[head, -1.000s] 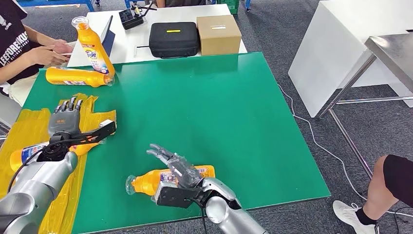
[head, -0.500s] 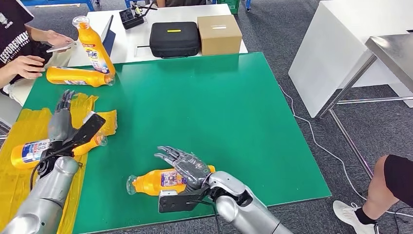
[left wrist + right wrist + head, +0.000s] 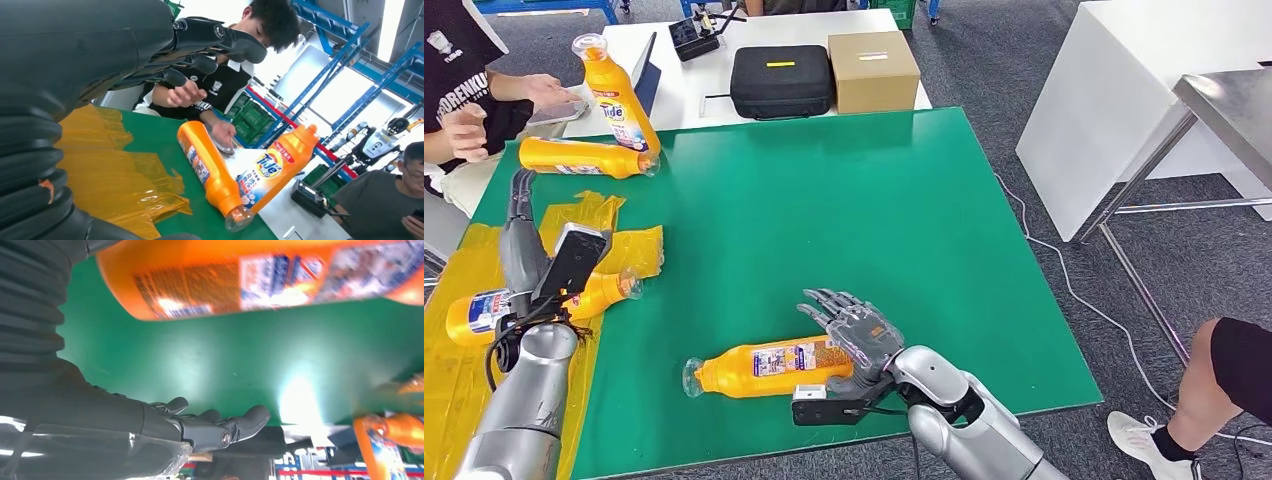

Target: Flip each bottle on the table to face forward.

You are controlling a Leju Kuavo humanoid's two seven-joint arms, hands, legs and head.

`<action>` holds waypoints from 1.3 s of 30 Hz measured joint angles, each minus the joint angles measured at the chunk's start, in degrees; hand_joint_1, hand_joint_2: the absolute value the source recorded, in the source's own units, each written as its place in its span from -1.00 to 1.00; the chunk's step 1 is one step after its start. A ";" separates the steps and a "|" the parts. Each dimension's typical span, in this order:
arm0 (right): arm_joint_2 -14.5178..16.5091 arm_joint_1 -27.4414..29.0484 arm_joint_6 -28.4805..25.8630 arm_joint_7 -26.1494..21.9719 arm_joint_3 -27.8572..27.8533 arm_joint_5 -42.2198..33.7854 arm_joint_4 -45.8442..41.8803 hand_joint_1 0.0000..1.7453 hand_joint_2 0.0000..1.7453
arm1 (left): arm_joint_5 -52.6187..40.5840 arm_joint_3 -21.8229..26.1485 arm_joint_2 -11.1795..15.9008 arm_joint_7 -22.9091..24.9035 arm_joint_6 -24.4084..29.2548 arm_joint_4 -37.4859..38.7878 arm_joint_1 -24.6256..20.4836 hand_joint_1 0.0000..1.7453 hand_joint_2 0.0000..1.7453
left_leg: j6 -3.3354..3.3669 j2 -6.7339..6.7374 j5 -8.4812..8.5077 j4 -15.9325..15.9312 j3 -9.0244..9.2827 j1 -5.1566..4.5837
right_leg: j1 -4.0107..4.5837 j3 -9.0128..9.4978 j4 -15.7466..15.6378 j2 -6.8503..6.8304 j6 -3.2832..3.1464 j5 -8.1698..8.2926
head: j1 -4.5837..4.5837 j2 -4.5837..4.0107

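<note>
While an orange bottle (image 3: pixel 769 364) is lying near the green table's (image 3: pixel 844 210) front edge, the right hand (image 3: pixel 856 328) is hovering beside it, open; the left hand (image 3: pixel 522 240) is raised, empty.

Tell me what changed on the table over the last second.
The right hand moved over the near bottle toward its base, fingers spread, coming down. The left hand swung left and away from the robot, above the bottle on the yellow plastic. The two far bottles stayed put.
</note>
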 joint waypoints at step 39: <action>6.59 -9.96 0.04 -0.69 6.15 -6.01 23.79 -0.50 1.00 | 4.02 -2.51 -2.77 -1.72 4.66 5.63 -2.67 -1.00 1.00 | -0.01 0.16 0.01 0.00 0.14 0.02 | 0.02 0.10 0.01 0.08 0.00 0.01 | 0.00 0.00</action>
